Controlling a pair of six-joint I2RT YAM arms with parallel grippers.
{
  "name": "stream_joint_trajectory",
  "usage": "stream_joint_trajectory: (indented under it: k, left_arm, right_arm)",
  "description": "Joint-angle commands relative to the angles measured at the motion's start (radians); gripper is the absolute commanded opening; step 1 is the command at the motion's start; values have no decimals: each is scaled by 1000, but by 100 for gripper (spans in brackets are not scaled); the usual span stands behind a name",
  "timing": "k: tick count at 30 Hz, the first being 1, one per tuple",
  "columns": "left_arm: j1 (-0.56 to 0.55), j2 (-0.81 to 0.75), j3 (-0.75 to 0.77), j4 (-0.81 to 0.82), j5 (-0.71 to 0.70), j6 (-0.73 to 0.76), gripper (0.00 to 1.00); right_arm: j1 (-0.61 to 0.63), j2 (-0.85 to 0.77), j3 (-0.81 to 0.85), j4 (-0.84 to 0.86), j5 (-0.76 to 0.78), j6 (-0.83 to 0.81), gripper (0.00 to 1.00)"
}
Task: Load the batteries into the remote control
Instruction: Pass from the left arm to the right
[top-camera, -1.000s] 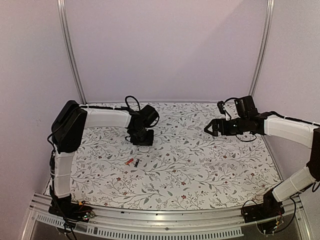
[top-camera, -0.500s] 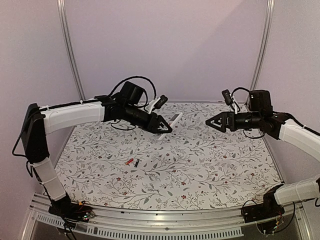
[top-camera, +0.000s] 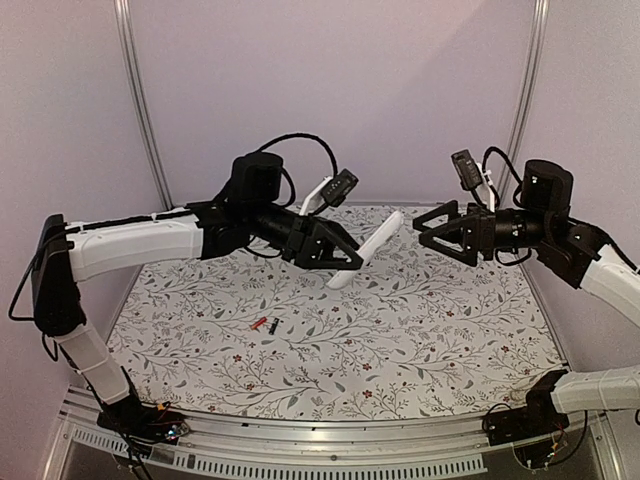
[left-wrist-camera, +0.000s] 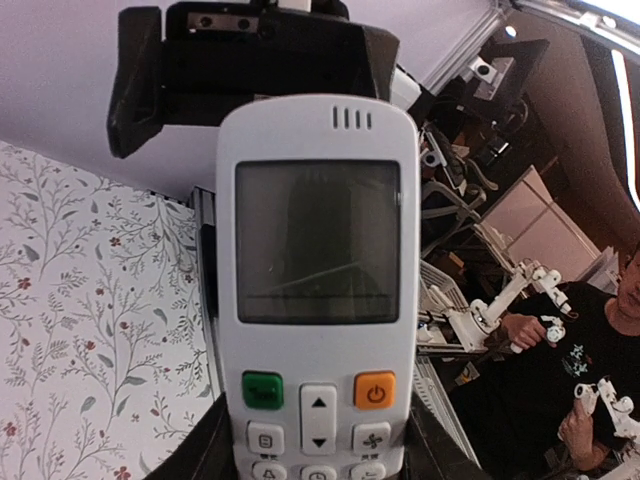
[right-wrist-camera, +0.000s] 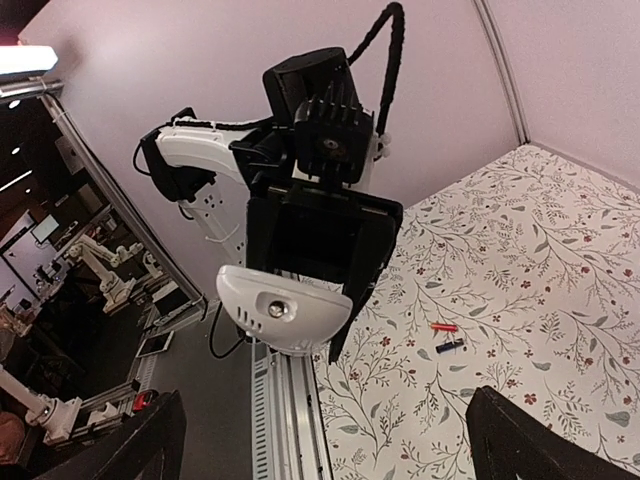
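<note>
The white remote control (top-camera: 366, 249) hangs in the air above the table's middle, with my left gripper (top-camera: 338, 262) shut on its button end. Its grey display and buttons face the left wrist camera (left-wrist-camera: 318, 290). Its top end points at the right wrist camera (right-wrist-camera: 285, 310). My right gripper (top-camera: 432, 231) stands open a short way to the right of the remote's tip, with nothing between its fingers (right-wrist-camera: 497, 430). The two batteries lie side by side on the cloth, the red one (top-camera: 259, 323) (right-wrist-camera: 443, 327) and the black one (top-camera: 271, 326) (right-wrist-camera: 450, 347), well below and left of both grippers.
A floral cloth (top-camera: 420, 330) covers the table. Metal posts (top-camera: 140, 100) stand at the back corners against a pale wall. An aluminium rail (top-camera: 300, 445) runs along the near edge, with the arm bases at its ends.
My left arm has lifted the remote off the cloth and carried it up and to the right. My right gripper has risen and turned its open jaws toward the remote.
</note>
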Motion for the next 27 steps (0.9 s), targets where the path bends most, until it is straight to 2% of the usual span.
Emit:
stream_joint_trajectory:
  k: [1, 5, 7, 11, 13, 15, 17, 19, 22, 23, 27]
  left_arm:
    - [-47, 33, 23, 186, 110, -119, 37]
    - [-58, 31, 44, 133, 54, -71, 36]
    - [-59, 46, 53, 149, 67, -101, 36]
    - [-72, 89, 46, 350, 116, -259, 33]
    - [-84, 109, 45, 431, 138, -325, 33]
    - [-94, 124, 44, 512, 156, -393, 32]
    - [-98, 138, 38, 639, 172, -493, 32]
    - [-101, 162, 30, 854, 181, -652, 32]
    - [-101, 243, 67, 1301, 183, -1065, 30]
    - [-100, 276, 97, 1414, 183, -1159, 28]
    - [-108, 317, 143, 1433, 190, -1185, 25]
  right_arm:
    - [51, -17, 52, 40, -34, -35, 99]
    - [115, 10, 82, 74, 4, 10, 99]
    - [154, 21, 90, 119, 5, 23, 99]
    - [192, 40, 100, 165, -30, 3, 97]
    - [202, 49, 110, 172, -45, -15, 93]
    - [213, 50, 118, 178, -55, -36, 84]
    - [222, 48, 125, 180, -69, -59, 73]
    - [231, 45, 131, 186, -81, -71, 67]
    - [248, 48, 136, 199, -96, -77, 62]
    - [255, 50, 140, 201, -102, -78, 60]
    - [269, 61, 154, 207, -119, -80, 52]
